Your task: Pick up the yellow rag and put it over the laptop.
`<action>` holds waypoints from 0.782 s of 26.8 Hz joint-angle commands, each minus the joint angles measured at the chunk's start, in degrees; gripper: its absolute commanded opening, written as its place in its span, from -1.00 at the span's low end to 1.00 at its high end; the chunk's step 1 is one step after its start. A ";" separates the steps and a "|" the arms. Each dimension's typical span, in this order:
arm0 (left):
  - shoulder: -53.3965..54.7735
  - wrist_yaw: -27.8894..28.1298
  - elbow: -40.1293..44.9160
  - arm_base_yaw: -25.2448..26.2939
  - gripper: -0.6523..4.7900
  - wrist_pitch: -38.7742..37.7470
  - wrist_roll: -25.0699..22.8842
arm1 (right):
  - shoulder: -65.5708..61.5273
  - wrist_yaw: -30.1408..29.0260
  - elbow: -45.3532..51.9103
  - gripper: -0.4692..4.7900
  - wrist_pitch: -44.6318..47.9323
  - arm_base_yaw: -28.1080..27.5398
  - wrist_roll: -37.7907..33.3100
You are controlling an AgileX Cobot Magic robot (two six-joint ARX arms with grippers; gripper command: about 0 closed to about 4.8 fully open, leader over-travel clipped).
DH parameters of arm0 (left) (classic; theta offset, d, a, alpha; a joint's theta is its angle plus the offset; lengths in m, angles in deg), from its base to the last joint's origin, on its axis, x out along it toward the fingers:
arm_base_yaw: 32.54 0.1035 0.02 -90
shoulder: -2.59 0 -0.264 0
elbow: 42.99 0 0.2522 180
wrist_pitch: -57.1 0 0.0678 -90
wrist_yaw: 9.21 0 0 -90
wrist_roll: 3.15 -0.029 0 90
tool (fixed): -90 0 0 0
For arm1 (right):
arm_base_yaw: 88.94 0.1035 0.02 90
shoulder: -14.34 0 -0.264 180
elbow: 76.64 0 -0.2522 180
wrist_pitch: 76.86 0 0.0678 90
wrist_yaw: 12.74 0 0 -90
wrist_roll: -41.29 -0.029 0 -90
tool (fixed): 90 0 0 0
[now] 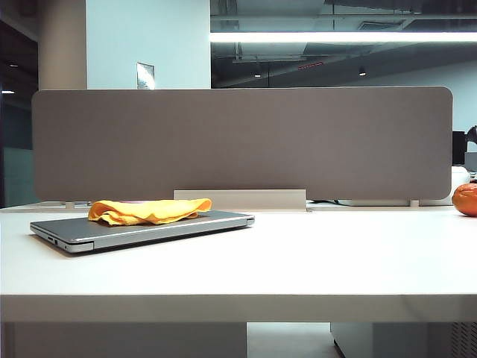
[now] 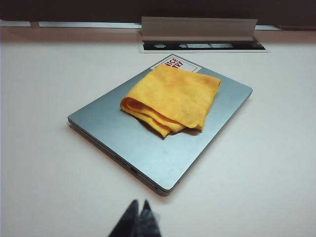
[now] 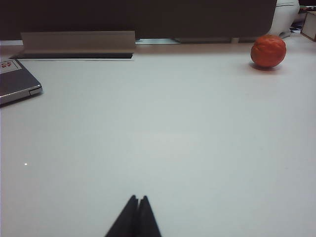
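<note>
while yellow rag [image 2: 170, 98] on laptop [image 2: 148, 143], both fingers [image 2: 138, 217] [image 3: 134, 217] closed, edge-cropped

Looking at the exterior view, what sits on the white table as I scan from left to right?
Laptop with the yellow rag lying on its lid → raised cable-slot flap at the foot of the grey partition → orange fruit at the far right edge. Neither end effector shows in this view.

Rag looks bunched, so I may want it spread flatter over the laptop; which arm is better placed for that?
Left. Its shut tool faces the folded yellow microfibre rag lying on the thin silver-grey laptop. The right tool, also shut, looks over bare white table, seeing only the laptop's corner and the orange fruit.
</note>
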 commanded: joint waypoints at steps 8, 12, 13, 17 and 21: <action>-0.09 -0.42 -0.09 0.00 -0.78 0.46 -0.04 | 0.07 -0.15 0.17 -0.84 5.38 0.02 -0.07; -0.09 -0.42 -0.09 0.00 -0.78 1.33 -0.04 | 0.07 -0.13 0.20 -0.84 5.07 0.02 -0.09; -0.09 -0.39 -0.07 0.00 -0.78 2.01 -0.04 | 0.07 -0.11 0.20 -0.84 4.90 0.00 -0.07; -0.09 -0.15 1.53 0.00 -0.78 6.71 0.00 | 0.07 -0.09 0.22 -0.84 4.94 -0.04 -0.07; -0.11 -0.24 6.58 -0.02 -0.78 12.72 0.57 | 0.07 -0.09 0.22 -0.84 4.94 -0.04 -0.07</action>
